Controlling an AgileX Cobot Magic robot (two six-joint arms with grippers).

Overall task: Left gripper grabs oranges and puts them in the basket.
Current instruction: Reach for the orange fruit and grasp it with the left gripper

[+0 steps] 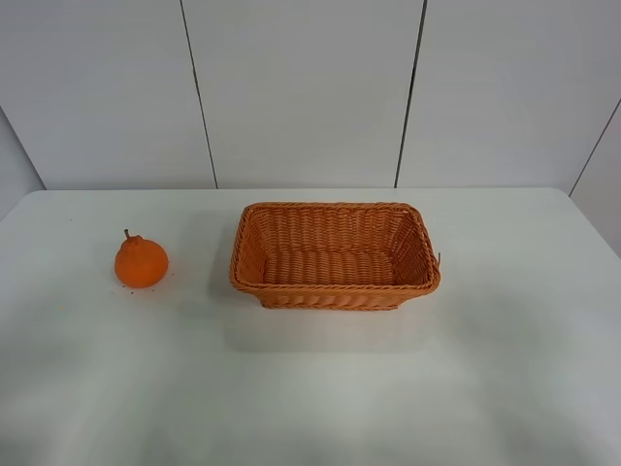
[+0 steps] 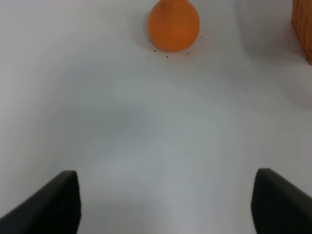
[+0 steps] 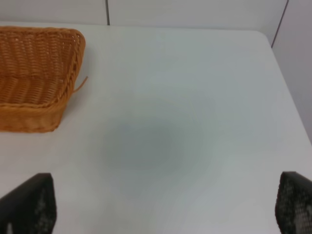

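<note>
While the high camera looks down on the white table (image 1: 310,388), the orange (image 1: 142,262) sits upright on the table's left part, with its knob and short dark stem pointing up. It is well apart from the basket (image 1: 335,288). The basket stands near the middle of the table with its opening upward, and its woven floor is in plain view.

From the left wrist camera, the left gripper (image 2: 165,204) shows as two dark fingertips (image 2: 48,207) spread wide, with table surface between them. Its jaws are released and grasp nothing. The orange (image 2: 174,27) lies ahead of them on the table, well beyond the fingertips and roughly in line with the gap between them, touching neither. A few small dark specks (image 2: 166,56) dot the table around its base. A wicker corner of the basket (image 2: 303,29) shows off to one side, apart from the fruit.

From the right wrist camera, the right gripper (image 3: 163,207) likewise shows two dark fingertips (image 3: 29,207) far apart over the table, the jaws released and holding nothing. One end of the basket (image 3: 24,117) stands ahead and off to the side, outside the line of the gap. A loose wicker strand (image 3: 80,84) sticks out at its corner.
</note>
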